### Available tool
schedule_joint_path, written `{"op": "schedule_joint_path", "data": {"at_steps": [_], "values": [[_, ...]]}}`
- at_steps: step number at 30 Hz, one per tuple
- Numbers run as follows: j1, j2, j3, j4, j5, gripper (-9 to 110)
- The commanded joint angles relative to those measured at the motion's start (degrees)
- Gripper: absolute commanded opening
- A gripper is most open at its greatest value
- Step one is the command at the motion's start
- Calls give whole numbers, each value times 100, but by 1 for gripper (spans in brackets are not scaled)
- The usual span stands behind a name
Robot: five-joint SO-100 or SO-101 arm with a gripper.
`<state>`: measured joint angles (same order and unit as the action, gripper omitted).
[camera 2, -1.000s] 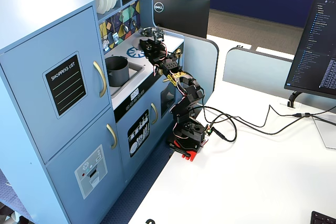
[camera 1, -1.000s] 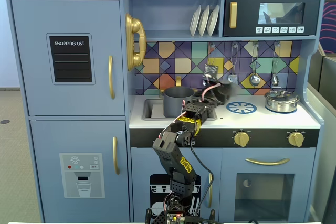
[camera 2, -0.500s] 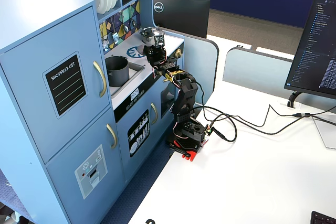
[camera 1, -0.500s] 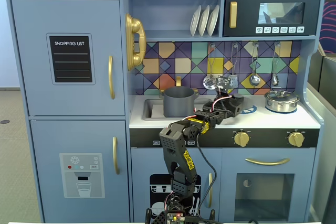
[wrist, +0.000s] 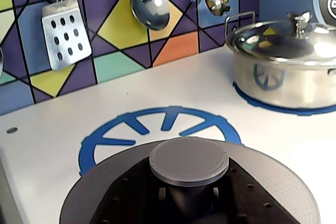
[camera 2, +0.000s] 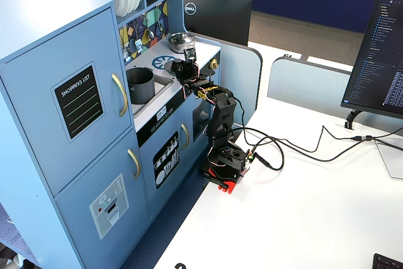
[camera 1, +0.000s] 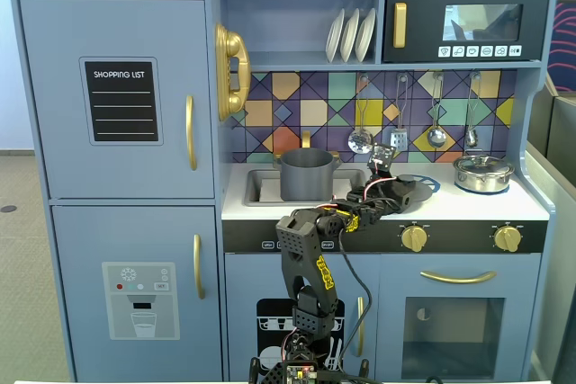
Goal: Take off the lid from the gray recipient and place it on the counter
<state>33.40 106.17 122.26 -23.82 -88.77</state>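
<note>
The gripper (camera 1: 404, 188) pinches the knob of the gray lid (wrist: 190, 187) low over the blue burner ring (wrist: 157, 129) on the counter (wrist: 52, 145), away from the open gray stockpot (camera 1: 306, 174), so next it should probably lower and release.

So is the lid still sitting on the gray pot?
No, the gray pot stands open in the sink while the lid is over the blue burner ring.

My arm (camera 1: 301, 267) is built of blocky black printed links, with yellow markings on the upper link and near the wrist. Red, white and black wires loop along the joints. Its base (camera 2: 225, 162) is black over a red foot, with thin black cables trailing from it across the white desk (camera 2: 302, 212).
</note>
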Motion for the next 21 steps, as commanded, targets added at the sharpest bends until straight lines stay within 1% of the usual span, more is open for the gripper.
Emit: {"op": "schedule_joint_path", "data": {"at_steps": [1, 13, 18, 20, 21], "values": [[-105, -53, -105, -272, -79, 0], [-88, -457, -237, -290, -176, 0], [62, -422, -141, -343, -70, 27], [141, -396, -114, -343, -79, 34], [158, -387, -97, -352, -79, 35]]}}
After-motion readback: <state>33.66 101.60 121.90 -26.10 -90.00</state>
